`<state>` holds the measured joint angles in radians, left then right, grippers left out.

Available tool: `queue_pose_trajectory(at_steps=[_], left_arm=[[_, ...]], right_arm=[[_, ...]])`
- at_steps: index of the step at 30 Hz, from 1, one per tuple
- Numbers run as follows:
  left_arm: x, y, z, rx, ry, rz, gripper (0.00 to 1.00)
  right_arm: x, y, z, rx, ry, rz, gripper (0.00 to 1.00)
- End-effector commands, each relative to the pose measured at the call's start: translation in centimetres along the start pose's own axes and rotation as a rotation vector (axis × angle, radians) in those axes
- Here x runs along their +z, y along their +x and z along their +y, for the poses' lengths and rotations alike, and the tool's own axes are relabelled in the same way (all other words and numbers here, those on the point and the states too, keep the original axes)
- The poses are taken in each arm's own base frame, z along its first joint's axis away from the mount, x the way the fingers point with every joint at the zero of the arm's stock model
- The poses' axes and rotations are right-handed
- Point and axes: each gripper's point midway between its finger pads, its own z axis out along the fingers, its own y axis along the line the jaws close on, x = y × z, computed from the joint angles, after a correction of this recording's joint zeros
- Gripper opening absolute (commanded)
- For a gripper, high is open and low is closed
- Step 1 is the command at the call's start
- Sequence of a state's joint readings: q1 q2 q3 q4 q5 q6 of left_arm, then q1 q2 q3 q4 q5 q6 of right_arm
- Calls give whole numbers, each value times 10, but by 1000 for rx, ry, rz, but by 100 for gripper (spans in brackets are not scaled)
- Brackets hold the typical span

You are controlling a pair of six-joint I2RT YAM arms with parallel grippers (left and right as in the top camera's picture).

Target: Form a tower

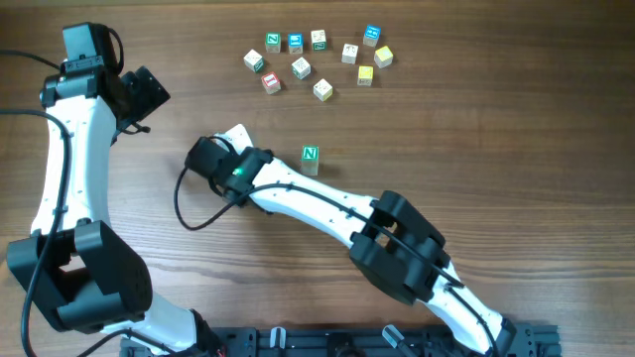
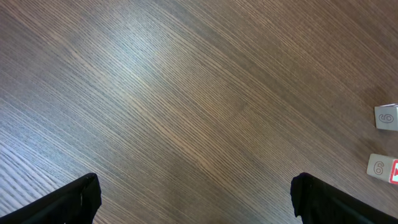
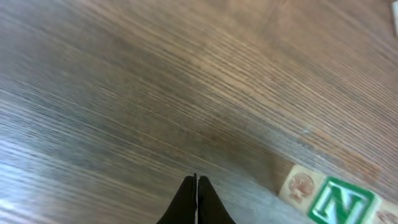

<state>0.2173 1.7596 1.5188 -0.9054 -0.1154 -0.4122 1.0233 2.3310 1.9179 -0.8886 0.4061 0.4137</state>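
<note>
Since your tower (image 1: 310,159), green N on top, stands near the pressed-together, empty right gripper (image 3: 196,179), treat it as light, rigid, easily toppled; pinch loose cubes (image 1: 301,67) across opposite faces, while your left gripper (image 2: 196,190) gapes wide.

table (image 1: 516,129): wood-grain, smooth, low sheen. letter cubes (image 1: 301,67): pale bare wood, printed colour faces, probably matt, too small to be sure. left arm (image 1: 69,149) shell: glossy white plastic. left gripper (image 2: 199,202) fingers (image 2: 74,202): matt black plastic.
</note>
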Motion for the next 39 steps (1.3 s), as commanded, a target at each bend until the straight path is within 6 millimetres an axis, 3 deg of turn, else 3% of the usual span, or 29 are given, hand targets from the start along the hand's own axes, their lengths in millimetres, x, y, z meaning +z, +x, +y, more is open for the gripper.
queue_pose_trajectory(at_steps=[1, 7, 12, 20, 29, 39], left_arm=[[-10, -8, 0, 5, 6, -34, 100], [-10, -8, 0, 5, 6, -34, 100], [-10, -8, 0, 5, 6, -34, 100], [-10, -8, 0, 5, 6, -34, 100], [-10, -8, 0, 5, 6, -35, 100], [-10, -8, 0, 5, 6, -35, 100]], right_arm=[[25, 16, 1, -105, 55, 36, 5], [41, 28, -3, -173, 101, 73, 5], [38, 33, -25, -290, 218, 97, 5], [40, 40, -36, -406, 277, 136, 4], [41, 53, -44, -439, 306, 187, 5], [41, 52, -44, -431, 310, 182, 5]])
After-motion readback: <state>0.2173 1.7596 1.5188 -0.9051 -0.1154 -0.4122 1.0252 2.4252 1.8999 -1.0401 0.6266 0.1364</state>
